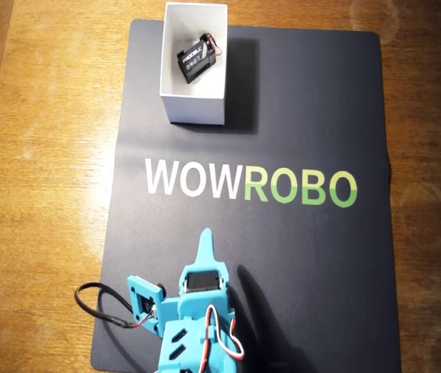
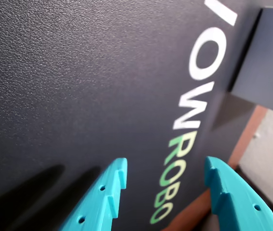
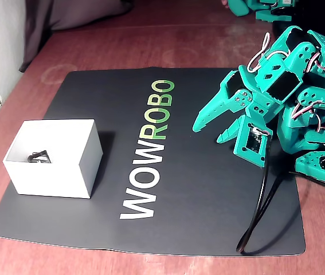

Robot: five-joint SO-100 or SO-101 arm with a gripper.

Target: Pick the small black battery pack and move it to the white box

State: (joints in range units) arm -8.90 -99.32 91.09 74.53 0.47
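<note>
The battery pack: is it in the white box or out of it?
In. The overhead view shows the battery pack lying tilted on the floor of the white box, inside its walls. The pincer is apart and open.

One small black battery pack point(image 1: 196, 61) — one white box point(image 1: 194, 107). One dark mat point(image 1: 306, 116) printed WOWROBO, one wooden table point(image 1: 41, 155), one arm point(image 3: 288, 86) — one hand point(image 2: 165, 175), two fingers point(image 2: 105, 192).

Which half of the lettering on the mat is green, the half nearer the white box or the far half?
The far half: "ROBO" is green, while "WOW", the half nearer the white box, is white.
</note>
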